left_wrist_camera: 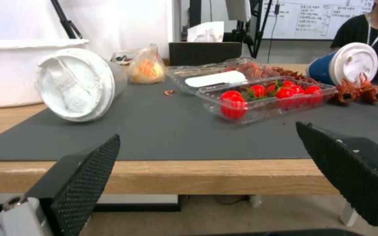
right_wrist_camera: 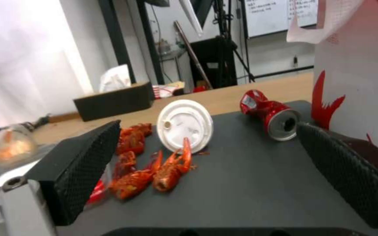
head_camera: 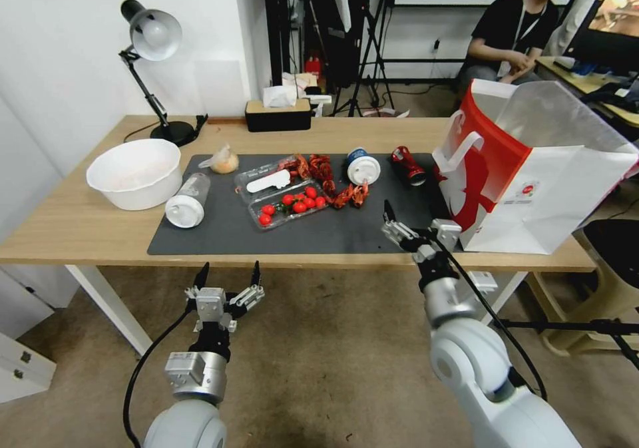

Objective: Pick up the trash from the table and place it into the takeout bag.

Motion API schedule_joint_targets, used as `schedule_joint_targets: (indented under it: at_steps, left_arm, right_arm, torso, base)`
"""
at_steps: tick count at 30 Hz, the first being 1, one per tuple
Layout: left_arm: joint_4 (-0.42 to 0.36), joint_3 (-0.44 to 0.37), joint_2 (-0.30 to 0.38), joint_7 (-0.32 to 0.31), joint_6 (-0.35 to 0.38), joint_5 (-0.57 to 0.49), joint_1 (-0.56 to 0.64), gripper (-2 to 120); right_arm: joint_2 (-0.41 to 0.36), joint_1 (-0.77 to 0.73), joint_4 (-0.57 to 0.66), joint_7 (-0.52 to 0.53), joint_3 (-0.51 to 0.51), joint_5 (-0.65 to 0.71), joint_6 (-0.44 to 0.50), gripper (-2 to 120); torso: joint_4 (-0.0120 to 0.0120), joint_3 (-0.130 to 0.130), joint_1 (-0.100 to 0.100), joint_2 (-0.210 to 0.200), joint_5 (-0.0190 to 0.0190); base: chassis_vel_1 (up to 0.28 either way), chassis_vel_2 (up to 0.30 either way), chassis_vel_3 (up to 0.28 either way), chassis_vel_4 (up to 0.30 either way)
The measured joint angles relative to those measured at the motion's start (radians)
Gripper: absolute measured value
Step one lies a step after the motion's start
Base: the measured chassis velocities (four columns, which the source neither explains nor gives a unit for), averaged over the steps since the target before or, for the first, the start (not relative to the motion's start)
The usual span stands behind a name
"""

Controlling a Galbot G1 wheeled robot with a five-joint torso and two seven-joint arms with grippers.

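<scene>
Right gripper: lower centre-right, jaws spread, empty, over the mat's near edge facing crushed red can.
Left gripper: lower left, spread, idle.
Takeout bag: right, mouth open to receive.

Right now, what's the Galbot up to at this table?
Nothing is picked up yet. The right gripper hovers open over the mat's near edge, facing the crushed red can and the lidded cup. The left gripper waits open short of the table. The takeout bag stands open on the right.
</scene>
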Motion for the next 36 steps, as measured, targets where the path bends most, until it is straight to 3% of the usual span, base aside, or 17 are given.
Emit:
schedule_joint_targets:
  at_steps: [15, 22, 36]
  left_arm:
    - [-0.002, -0.003, -0.011, -0.002, 0.002, 0.006, 0.004, 100]
    - [-0.005, -0.018, -0.014, -0.003, 0.003, 0.005, 0.009, 100]
    - [-0.009, -0.030, -0.017, -0.004, 0.003, 0.005, 0.013, 100]
  right_arm:
    - [-0.052, 0.236, -0.139, 0.089, -0.050, 0.051, -0.127, 100]
    - [-0.083, 0.361, -0.217, 0.137, -0.080, 0.070, -0.237, 100]
    - [-0.104, 0.481, -0.313, 0.131, -0.126, 0.116, -0.352, 100]
  torso:
    - [0.0000, 0.000, 0.000, 0.000, 0.0001]
    - [0.0000, 0.000, 0.000, 0.000, 0.0001]
    - [0.0000, 0.000, 0.000, 0.000, 0.0000]
  base:
    - [0.000, 0.000, 0.000, 0.000]
    - [0.000, 0.000, 0.000, 0.000]
    - [0.000, 0.000, 0.000, 0.000]
